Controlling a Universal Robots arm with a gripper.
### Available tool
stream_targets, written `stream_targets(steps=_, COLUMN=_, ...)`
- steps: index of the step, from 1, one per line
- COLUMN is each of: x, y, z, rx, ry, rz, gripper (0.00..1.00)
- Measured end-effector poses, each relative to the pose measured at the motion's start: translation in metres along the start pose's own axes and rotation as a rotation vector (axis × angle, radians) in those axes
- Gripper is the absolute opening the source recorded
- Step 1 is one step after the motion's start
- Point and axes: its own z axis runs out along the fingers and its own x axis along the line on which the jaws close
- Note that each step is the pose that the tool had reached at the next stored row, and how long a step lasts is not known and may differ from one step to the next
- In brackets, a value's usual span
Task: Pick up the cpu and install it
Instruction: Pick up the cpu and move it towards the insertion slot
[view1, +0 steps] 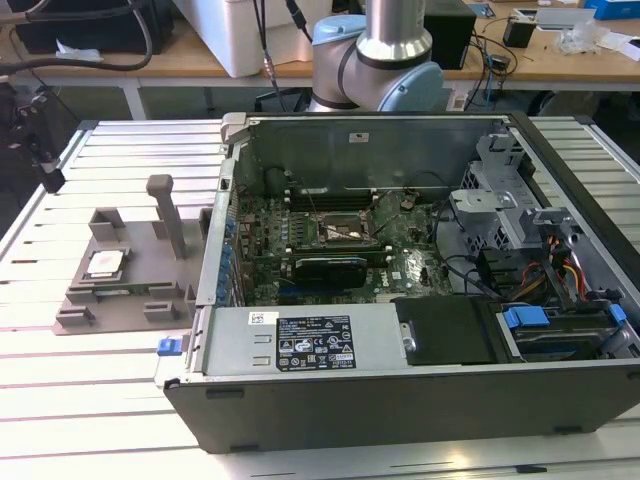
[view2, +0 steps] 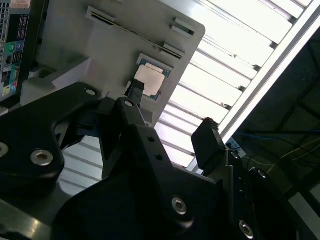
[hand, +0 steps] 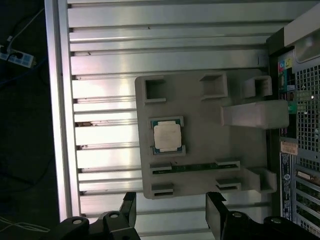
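The gripper (hand: 172, 212) hangs empty with jaws spread wide, and just ahead of them the cpu (hand: 167, 136) lies flat in its nest on the grey tray (hand: 200, 167), held square for a clean grab, the open computer case (view1: 400, 400) farther off to one side.

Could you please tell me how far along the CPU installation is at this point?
Nothing looks done yet: the cpu lies in its recess on the grey tray. In hand: the gripper hovers open above the tray, holding nothing. Left: both the pickup and seating it in the motherboard socket.
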Motion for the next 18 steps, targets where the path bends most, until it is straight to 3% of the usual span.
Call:
stream_targets(steps=9, x=0.0004, y=0.0022, z=0.0098, rx=-0.0001, ry=0.0001, rz=0.000, gripper=0.66)
stream_targets(steps=14, x=0.0008, y=0.0081, z=0.0139, rx=0.0000, ry=0.0000, rz=-0.001, gripper=0.66)
stream_targets(steps=18, x=0.0012, y=0.0120, z=0.0219, rx=0.0000, ry=0.0001, rz=-0.001, gripper=0.66)
